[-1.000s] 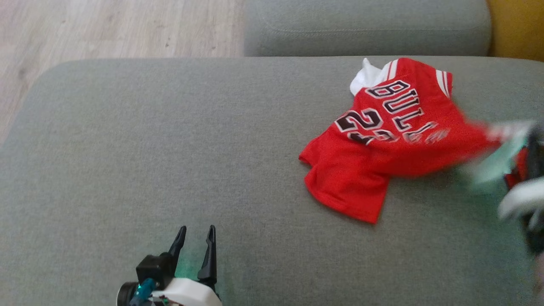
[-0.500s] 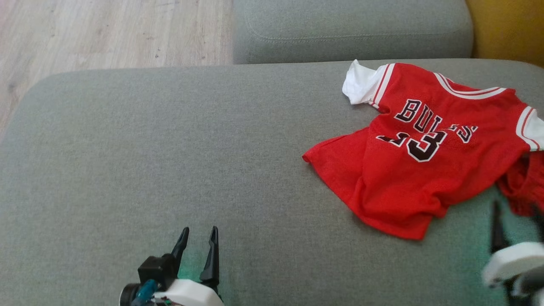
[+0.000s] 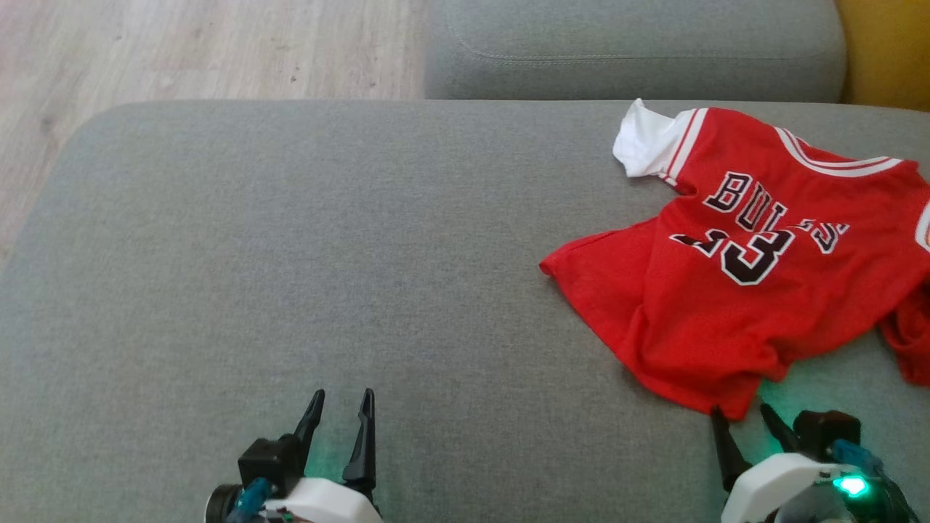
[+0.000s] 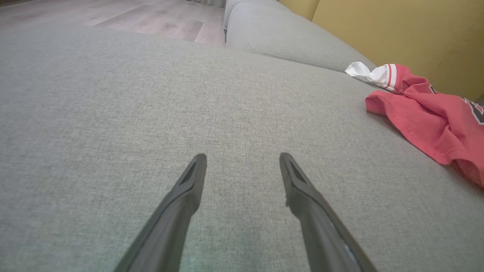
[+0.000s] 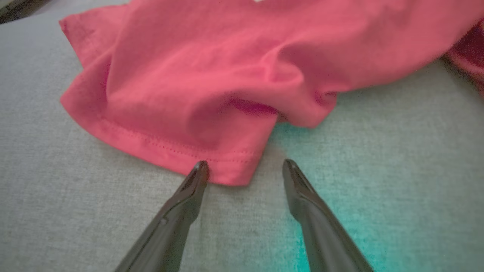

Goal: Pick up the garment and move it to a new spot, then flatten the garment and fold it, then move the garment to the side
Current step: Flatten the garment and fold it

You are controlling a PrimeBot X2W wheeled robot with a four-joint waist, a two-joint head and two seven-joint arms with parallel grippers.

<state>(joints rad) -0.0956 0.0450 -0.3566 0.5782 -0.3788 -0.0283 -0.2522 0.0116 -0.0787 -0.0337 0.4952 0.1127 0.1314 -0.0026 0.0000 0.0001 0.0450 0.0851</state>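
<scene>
The garment (image 3: 741,276) is a red jersey with white sleeves and black lettering, lying rumpled on the right part of the grey cushion (image 3: 290,254). Its hem corner points toward me. My right gripper (image 3: 741,418) stands open just below that corner; in the right wrist view the right gripper (image 5: 245,166) has the garment (image 5: 227,83) hem tip between its fingertips, not yet gripped. My left gripper (image 3: 341,398) is open at the lower left, far from the garment; the left wrist view shows the left gripper (image 4: 243,158) over bare cushion, with the garment (image 4: 427,113) off to the right.
A second grey cushion (image 3: 632,51) lies beyond the first. Wooden floor (image 3: 182,51) shows at the upper left, past the cushion's rounded edge. A yellow surface (image 3: 890,51) stands at the upper right, behind the garment.
My right gripper let go of the garment, which now lies spread on the cushion, and drew back to below its hem. The head camera shifted a little. The left gripper stayed put.
</scene>
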